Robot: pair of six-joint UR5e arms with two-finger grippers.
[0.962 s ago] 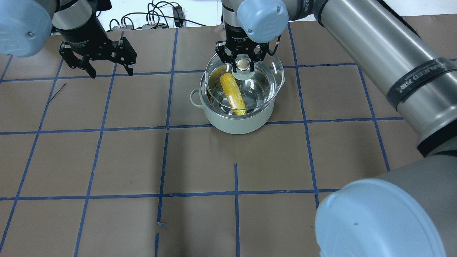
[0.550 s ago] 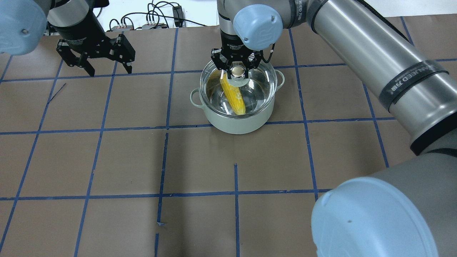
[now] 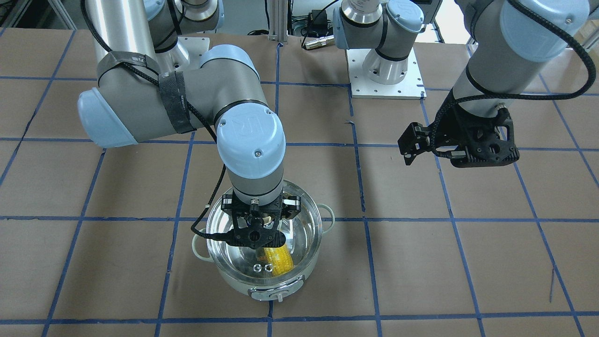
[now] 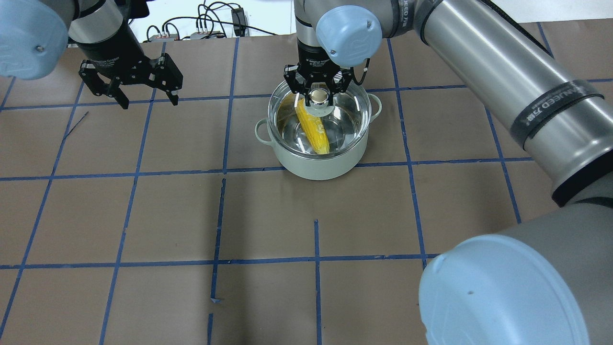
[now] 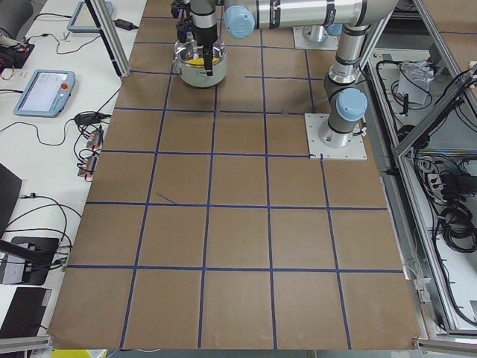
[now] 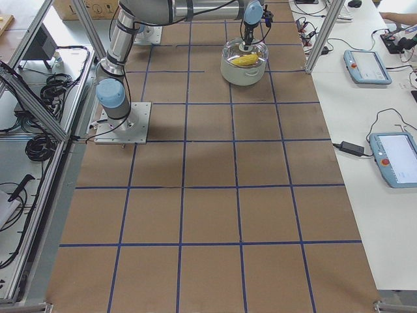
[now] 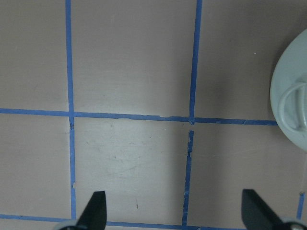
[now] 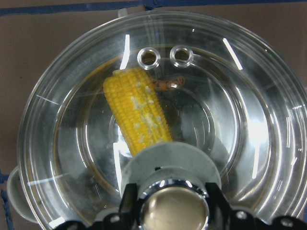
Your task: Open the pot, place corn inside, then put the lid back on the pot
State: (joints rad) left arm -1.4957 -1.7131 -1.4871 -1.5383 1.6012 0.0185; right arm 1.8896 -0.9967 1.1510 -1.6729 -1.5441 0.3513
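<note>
The left gripper (image 4: pixel 150 100) hangs with its jaws spread wide, holding nothing, well left of the pot (image 4: pixel 321 167). The pot stands well in from the table (image 4: pixel 143 215) edges. The right gripper (image 4: pixel 320 97) clamps the lid (image 4: pixel 352 112) by its knob (image 8: pixel 175 211), rim matching the pot's rim. The corn (image 4: pixel 312 128) lies inside.

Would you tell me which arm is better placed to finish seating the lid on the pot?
The right: the right gripper clasps the lid by its knob over the pot; the left gripper hangs open, well aside.
</note>
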